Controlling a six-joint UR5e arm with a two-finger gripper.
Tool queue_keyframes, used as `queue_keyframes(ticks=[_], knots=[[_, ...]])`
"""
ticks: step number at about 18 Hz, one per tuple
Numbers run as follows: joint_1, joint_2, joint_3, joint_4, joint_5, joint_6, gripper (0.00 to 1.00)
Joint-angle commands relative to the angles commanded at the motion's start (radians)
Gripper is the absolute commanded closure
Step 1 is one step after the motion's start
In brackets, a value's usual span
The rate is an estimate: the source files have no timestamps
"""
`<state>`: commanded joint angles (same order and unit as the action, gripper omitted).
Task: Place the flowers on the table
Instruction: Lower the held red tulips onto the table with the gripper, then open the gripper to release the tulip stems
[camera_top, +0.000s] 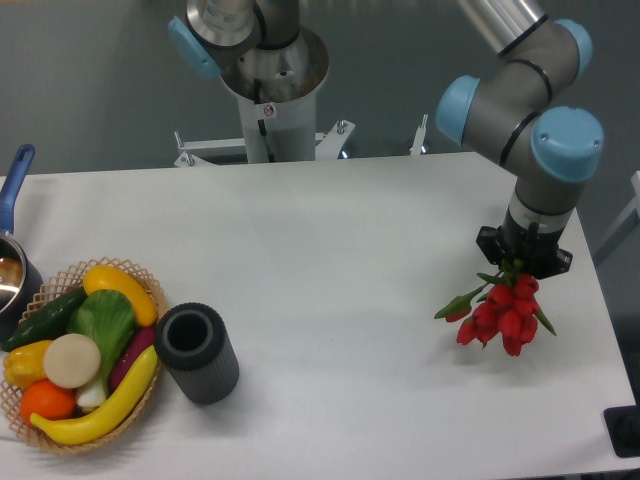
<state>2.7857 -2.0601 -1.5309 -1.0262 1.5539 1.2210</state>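
Note:
The flowers (503, 316), a small bunch of red tulips with green leaves, hang at the right side of the white table (330, 260). My gripper (517, 270) points down right above them and is shut on their stem end. The red heads point toward the front edge, low over or just touching the tabletop; I cannot tell which. The fingertips are hidden behind the leaves and the black gripper body.
A dark grey cylindrical vase (197, 352) stands upright at the front left. Beside it is a wicker basket (140, 290) of toy fruit and vegetables. A blue-handled pot (12, 262) sits at the left edge. The arm's base (268, 75) stands behind the table.

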Motion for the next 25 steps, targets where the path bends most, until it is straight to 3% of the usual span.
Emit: queue_keyframes(ticks=[5, 6, 10, 11, 13, 17, 20, 25], knots=[[-0.006, -0.015, -0.006, 0.0, -0.002, -0.005, 0.88], [-0.008, -0.014, -0.008, 0.0, -0.003, -0.003, 0.83], [-0.006, -0.006, -0.011, 0.0, -0.011, -0.002, 0.52], [-0.006, -0.003, -0.011, 0.0, -0.011, -0.003, 0.39], [-0.003, -0.002, -0.009, 0.003, -0.009, -0.005, 0.01], [0.015, 0.002, -0.034, 0.08, -0.006, -0.003, 0.0], [0.063, 0.049, -0.086, 0.185, -0.002, 0.011, 0.0], [0.101, 0.072, -0.11, 0.201, -0.003, 0.052, 0.0]])
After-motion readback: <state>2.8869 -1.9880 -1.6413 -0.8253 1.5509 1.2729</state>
